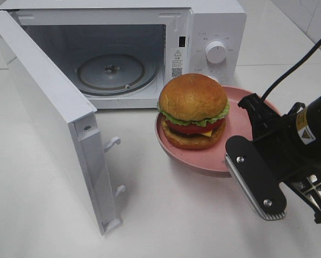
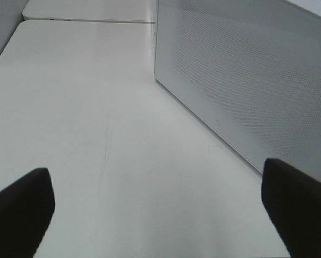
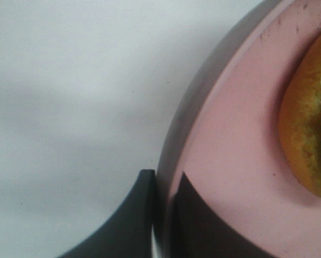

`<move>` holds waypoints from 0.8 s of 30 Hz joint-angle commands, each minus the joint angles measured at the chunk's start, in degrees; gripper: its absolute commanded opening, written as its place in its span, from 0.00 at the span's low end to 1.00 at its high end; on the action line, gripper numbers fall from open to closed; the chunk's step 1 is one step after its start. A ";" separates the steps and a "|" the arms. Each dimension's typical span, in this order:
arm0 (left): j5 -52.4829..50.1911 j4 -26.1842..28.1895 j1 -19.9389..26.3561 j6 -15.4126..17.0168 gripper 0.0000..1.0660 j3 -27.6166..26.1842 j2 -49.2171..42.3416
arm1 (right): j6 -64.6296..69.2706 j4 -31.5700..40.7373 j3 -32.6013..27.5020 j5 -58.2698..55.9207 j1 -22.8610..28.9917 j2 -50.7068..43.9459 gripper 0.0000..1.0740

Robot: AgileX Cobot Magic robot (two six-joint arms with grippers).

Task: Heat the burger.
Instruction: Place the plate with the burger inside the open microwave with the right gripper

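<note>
Black right gripper [image 3: 164, 188], lower right of the high view, is clamped shut on the rim of the round pink plate [image 1: 241, 107] carrying the tall glossy-bunned burger [image 1: 193, 110] at frame centre. Its stacked layers look soft and topple-prone, so lifting by the plate seems wisest. Upper left, the open white microwave [image 1: 214, 32] holds only its glass turntable [image 1: 111, 72]. Left gripper [image 2: 156, 174] gapes wide, empty.

burger [image 1: 193, 110] on plate [image 1: 237, 124], before microwave [image 1: 214, 27]

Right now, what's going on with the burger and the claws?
Left gripper open, empty. Right gripper shut on pink plate rim. Burger on plate, outside microwave. Door open.
</note>
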State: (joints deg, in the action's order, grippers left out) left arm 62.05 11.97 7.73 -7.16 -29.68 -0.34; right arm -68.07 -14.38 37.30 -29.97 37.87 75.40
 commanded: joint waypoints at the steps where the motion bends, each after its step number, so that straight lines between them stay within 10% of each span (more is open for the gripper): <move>1: -0.86 0.11 0.17 -0.06 0.92 0.11 -1.43 | -7.16 2.52 2.58 -0.63 -1.38 -0.74 0.00; 24: -0.86 0.11 0.17 -0.06 0.92 0.11 -1.43 | -18.28 11.75 8.31 -3.78 -3.67 -0.57 0.00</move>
State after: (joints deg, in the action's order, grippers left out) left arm 62.05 11.97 7.73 -7.16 -29.68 -0.34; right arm -85.37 -3.55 44.58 -36.96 34.26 75.46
